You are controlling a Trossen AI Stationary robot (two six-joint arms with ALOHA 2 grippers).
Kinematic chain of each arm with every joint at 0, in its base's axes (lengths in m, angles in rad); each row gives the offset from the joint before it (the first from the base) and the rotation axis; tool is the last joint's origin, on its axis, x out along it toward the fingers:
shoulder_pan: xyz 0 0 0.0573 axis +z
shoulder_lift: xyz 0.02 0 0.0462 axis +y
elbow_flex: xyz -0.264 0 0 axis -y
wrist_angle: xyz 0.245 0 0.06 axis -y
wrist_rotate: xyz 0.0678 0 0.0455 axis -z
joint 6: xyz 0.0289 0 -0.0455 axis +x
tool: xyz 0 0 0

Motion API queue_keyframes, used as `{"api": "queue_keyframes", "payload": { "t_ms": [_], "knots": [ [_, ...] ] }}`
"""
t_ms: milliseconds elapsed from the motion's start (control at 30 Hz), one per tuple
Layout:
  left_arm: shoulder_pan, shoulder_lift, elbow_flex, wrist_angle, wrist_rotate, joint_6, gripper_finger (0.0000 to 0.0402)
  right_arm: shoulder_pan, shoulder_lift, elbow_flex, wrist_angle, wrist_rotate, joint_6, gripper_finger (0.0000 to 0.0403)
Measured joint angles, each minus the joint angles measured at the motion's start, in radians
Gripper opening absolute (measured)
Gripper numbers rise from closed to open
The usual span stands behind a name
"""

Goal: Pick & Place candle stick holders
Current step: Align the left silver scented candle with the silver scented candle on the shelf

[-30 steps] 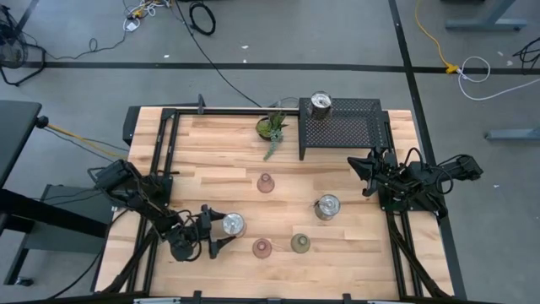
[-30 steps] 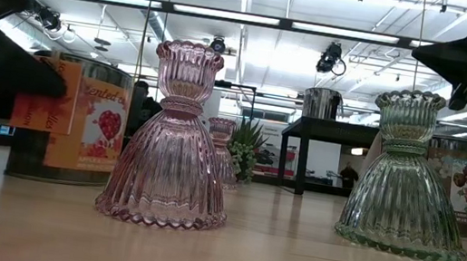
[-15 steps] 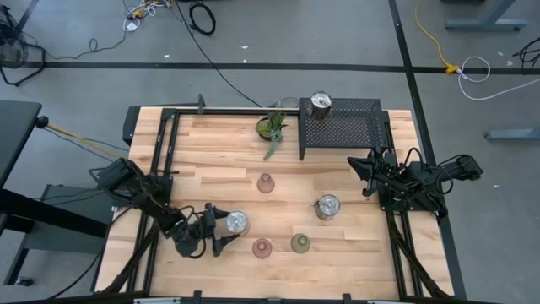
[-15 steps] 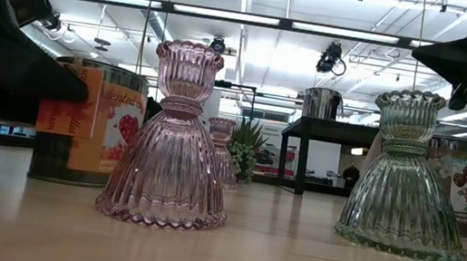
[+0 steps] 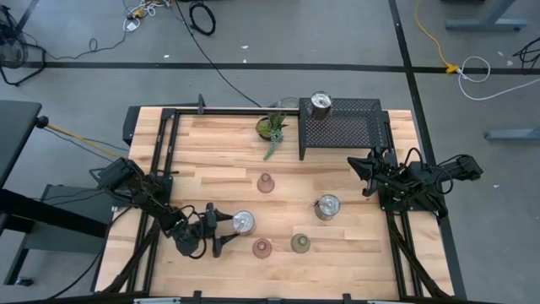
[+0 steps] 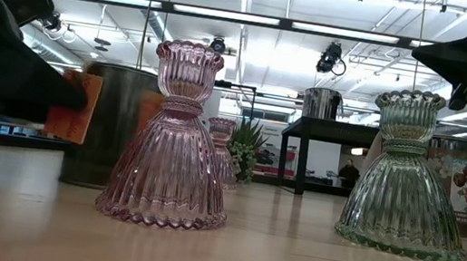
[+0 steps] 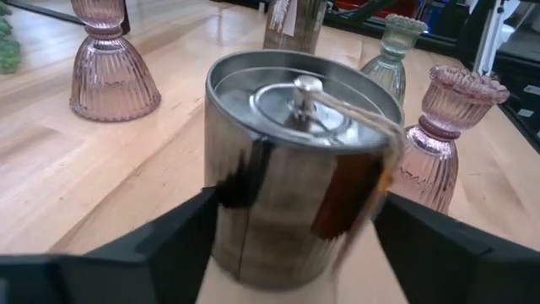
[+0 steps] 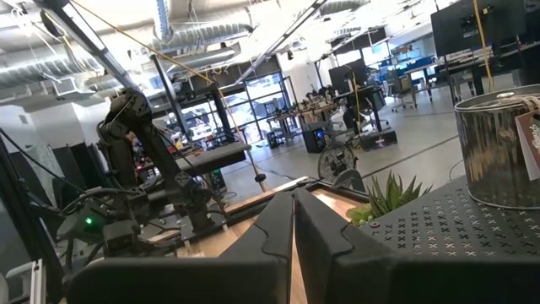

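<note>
- Surface: a pale wooden table [image 5: 219,160] in an open workshop, with a black mesh rack [image 5: 344,127] and a small potted plant [image 5: 271,127] along its far edge.
- Progress, as judged: one silver tin candle holder [image 5: 321,104] stands on the rack's left corner. The five other holders are on the tabletop, so most of the task is left.
- Holder in hand: a second silver tin candle holder [image 7: 299,160] stands upright on the wood near the front edge, left of centre.
- The left gripper [image 5: 216,233] has its fingers spread wide, one on each side of this tin. Contact cannot be confirmed, and nothing is gripped yet.
- Nearby: a pink glass holder [image 5: 262,247] and the olive-green glass holder [image 5: 300,243] stand just to its right. Another pink glass holder [image 5: 266,182] is mid-table, and a third silver tin [image 5: 327,206] is right of centre.
- The right gripper [image 5: 359,175] waits at the right side, its fingers pressed together and empty.
</note>
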Motion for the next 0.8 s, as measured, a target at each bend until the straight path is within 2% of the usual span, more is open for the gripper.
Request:
{"api": "queue_keyframes", "payload": {
  "t_ms": [233,467,633,733,800],
  "knots": [
    [0.005,0.0,0.0,-0.001,0.012,0.022,0.0185,0.0,0.0,0.0,0.0,0.0,0.0,0.0018],
    [0.005,0.0,0.0,-0.007,0.022,0.032,0.0102,0.0,0.0,0.0,0.0,0.0,0.0,0.0018],
    [0.002,0.0,0.0,0.022,-0.005,0.032,0.0095,0.0,0.0,0.0,0.0,0.0,0.0,0.0018],
    [0.003,-0.001,0.001,0.037,-0.021,0.031,0.0124,0.0,0.0,0.0,0.0,0.0,0.0,0.0018],
    [0.003,-0.008,0.011,0.049,-0.028,0.046,0.0159,0.0,0.0,0.0,0.0,0.0,0.0,0.0018]
  ]
}}
